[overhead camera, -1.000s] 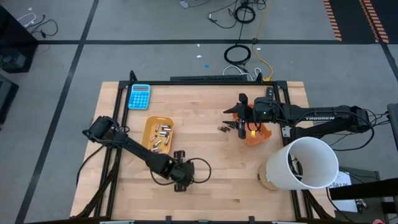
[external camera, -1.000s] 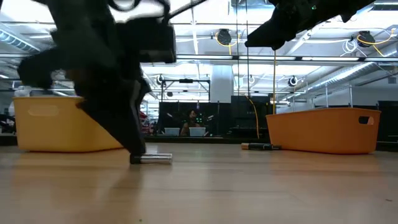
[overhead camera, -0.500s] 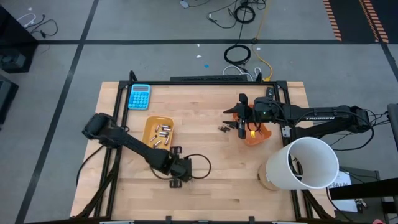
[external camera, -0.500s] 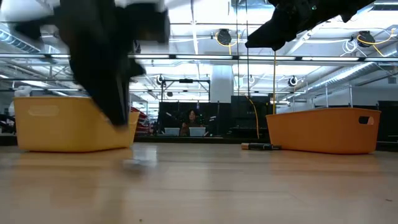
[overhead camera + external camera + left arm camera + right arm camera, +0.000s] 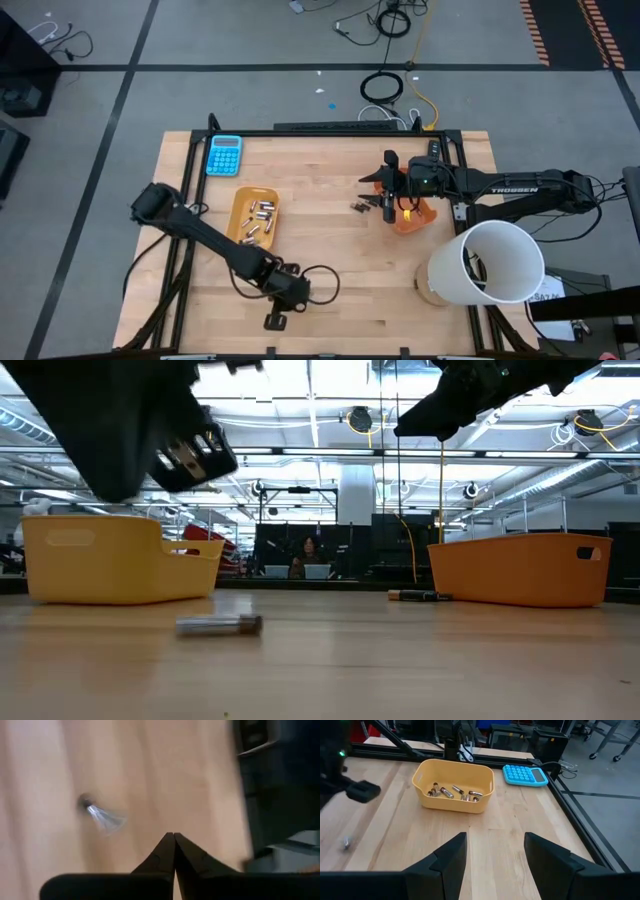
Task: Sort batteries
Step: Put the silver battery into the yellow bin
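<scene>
Reaching diagonally toward the table's near edge, the left arm is seen from above, its left gripper (image 5: 276, 320) closed and empty. The right gripper (image 5: 388, 205) is held open over an orange tray (image 5: 413, 217). At table level, a silvery battery (image 5: 219, 624) is seen lying loose on the wood. Pinched fingertips (image 5: 172, 840) are shown by the left wrist camera.

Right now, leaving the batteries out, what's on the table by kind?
Trays: 2 (left, right)
Calculator: 1
White bucket: 1
Black remote: 1
Total: 5
</scene>
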Robot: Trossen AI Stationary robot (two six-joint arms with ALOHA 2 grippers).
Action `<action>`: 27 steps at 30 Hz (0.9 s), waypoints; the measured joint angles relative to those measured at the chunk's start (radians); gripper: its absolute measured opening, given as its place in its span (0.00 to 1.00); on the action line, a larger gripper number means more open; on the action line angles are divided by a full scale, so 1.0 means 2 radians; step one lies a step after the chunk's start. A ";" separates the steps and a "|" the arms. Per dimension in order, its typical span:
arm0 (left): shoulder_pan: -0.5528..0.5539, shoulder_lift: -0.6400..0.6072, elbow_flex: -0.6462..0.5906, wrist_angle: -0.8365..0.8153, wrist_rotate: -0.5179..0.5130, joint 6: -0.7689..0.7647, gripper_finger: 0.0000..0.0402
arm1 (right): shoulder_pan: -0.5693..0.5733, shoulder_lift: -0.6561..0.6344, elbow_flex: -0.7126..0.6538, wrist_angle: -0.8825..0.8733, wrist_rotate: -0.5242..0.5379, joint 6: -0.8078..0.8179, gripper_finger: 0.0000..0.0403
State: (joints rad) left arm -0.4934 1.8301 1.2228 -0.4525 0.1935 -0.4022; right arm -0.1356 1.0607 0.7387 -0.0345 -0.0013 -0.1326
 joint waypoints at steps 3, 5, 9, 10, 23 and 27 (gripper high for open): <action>0.000 0.007 0.000 -0.005 -0.026 0.004 0.06 | 0.000 0.000 0.000 0.000 0.000 0.002 0.47; 0.000 0.007 0.000 -0.005 -0.045 0.010 0.11 | 0.000 0.000 0.000 -0.002 0.000 0.003 0.47; 0.000 0.007 0.000 -0.005 -0.095 0.010 0.22 | 0.000 0.000 0.000 -0.002 0.000 0.003 0.47; 0.000 0.008 0.000 -0.005 -0.107 0.011 0.25 | 0.000 0.000 0.000 -0.002 0.000 0.003 0.47; 0.003 0.040 0.001 0.042 -0.163 0.026 0.44 | 0.000 0.000 0.000 -0.005 0.000 0.005 0.47; 0.018 0.040 0.001 0.048 -0.162 -0.010 0.44 | 0.007 0.004 0.001 -0.031 -0.026 0.035 0.47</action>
State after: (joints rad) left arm -0.4565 1.9106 1.2240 -0.3562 -0.1314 -0.4218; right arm -0.1219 1.0682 0.7403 -0.0962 -0.0529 -0.0634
